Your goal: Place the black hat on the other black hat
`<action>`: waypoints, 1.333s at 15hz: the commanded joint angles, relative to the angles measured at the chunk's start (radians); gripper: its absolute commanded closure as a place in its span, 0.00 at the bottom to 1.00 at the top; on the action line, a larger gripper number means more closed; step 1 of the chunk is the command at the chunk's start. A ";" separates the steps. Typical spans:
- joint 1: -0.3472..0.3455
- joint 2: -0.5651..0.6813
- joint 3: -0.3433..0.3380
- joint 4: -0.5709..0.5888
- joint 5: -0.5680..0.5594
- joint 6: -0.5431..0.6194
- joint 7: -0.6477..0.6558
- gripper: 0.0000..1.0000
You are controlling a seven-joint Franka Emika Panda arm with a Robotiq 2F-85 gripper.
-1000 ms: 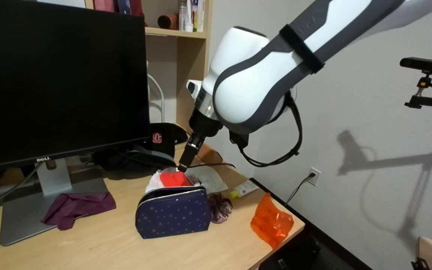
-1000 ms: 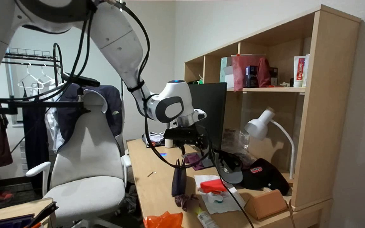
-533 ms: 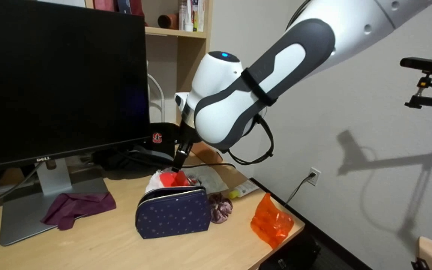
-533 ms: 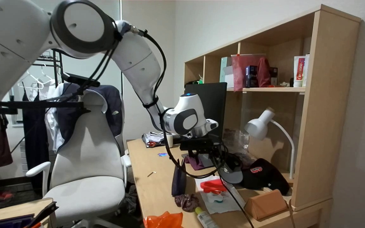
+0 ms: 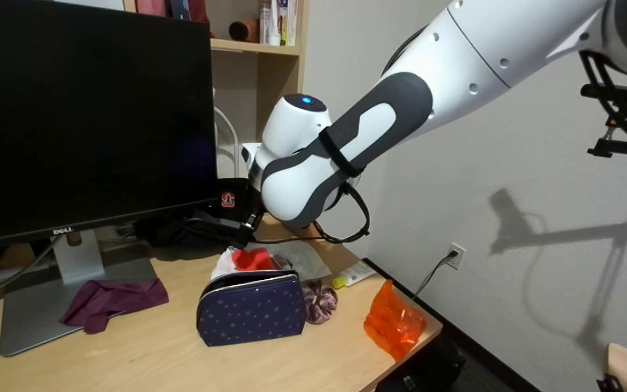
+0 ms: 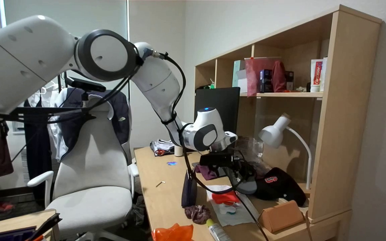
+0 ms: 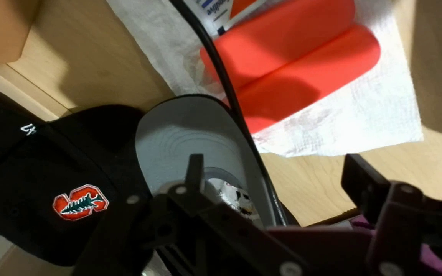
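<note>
A black hat with a red tree-logo patch [image 7: 44, 180] lies at the left of the wrist view; it is also the black hat [image 6: 280, 189] beside the shelf in an exterior view. Touching or nearly touching it is the other black hat [image 7: 178, 130], its grey brim underside and a shiny sticker facing up. Its crown is mostly hidden by my gripper [image 7: 276, 174]. The jaws stand wide apart with nothing between them. One finger [image 7: 195, 166] is over the grey brim, while the opposite one is over bare wood. In an exterior view the gripper [image 5: 243, 237] hangs low near the hats.
A black cable [image 7: 221, 67] crosses beside the brim. A red case [image 7: 297, 57] rests on a white sheet [image 7: 363, 119]. The monitor [image 5: 90, 114], navy pouch [image 5: 251, 310], brown wedge-shaped box [image 6: 281, 217] and white lamp [image 6: 274, 134] stand around.
The arm has come down and toward the hats: leftward and lower in an exterior view, rightward and lower in the opposite one. The hats and other desk items have not moved.
</note>
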 commanded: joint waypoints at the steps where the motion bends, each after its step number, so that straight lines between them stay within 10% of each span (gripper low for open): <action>1: 0.006 0.037 -0.002 0.055 -0.024 0.008 0.037 0.40; 9: -0.004 0.037 0.010 0.056 -0.015 0.006 0.046 0.89; 15: -0.071 0.019 0.095 0.035 0.023 -0.005 0.001 0.91; 20: -0.267 -0.030 0.296 -0.033 0.135 0.002 -0.076 0.91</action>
